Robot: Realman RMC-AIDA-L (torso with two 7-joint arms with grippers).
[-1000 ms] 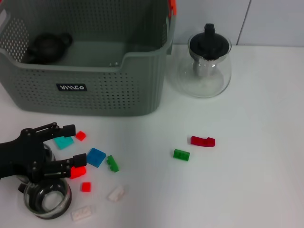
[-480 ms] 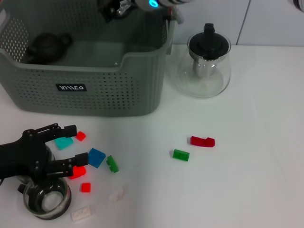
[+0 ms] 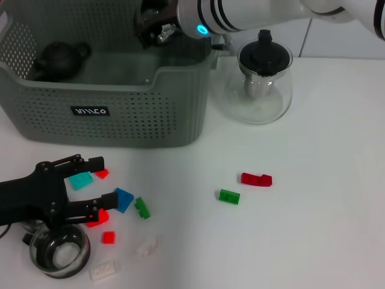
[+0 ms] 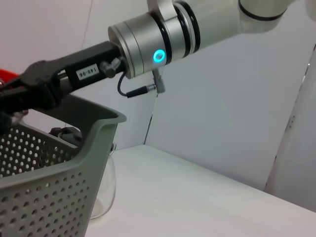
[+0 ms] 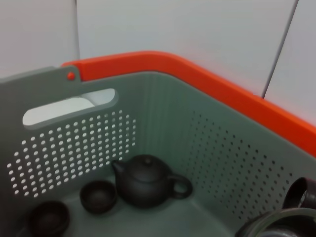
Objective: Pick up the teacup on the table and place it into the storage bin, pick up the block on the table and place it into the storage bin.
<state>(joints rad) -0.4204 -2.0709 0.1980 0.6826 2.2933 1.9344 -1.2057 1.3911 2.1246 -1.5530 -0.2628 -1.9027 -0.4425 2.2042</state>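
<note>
At the near edge of the white counter (image 3: 313, 180) stands a round glass cup (image 3: 60, 251), and just above it is my left gripper (image 3: 90, 186), black, low over the counter. Its fingers (image 3: 99, 201) are spread and hold nothing. Between and around them lie small blocks: a teal block (image 3: 80, 179), a blue block (image 3: 123, 199), a small red block (image 3: 102, 173) and a red block (image 3: 96, 217) close to the lower finger. Just beside are a green block (image 3: 142, 207), another red block (image 3: 108, 237) and two white blocks (image 3: 146, 246). Well apart, toward my right, lie a green piece (image 3: 229, 196) and a red piece (image 3: 257, 179).

Behind the blocks stands the storage bin (image 3: 120, 114), grey-green with perforated walls and a black label (image 3: 90, 111). Inside it lies a dark teapot (image 3: 60, 57); the right wrist view shows this teapot together with two small dark teacups (image 5: 98, 196) on the bin floor, under the orange rim (image 5: 207, 81).

My right gripper (image 3: 150, 27) is over the far part of the bin, above its inside. Its fingers are closed on something. To the right of the bin, a glass teapot (image 3: 260, 84) with a black lid is on the counter.
</note>
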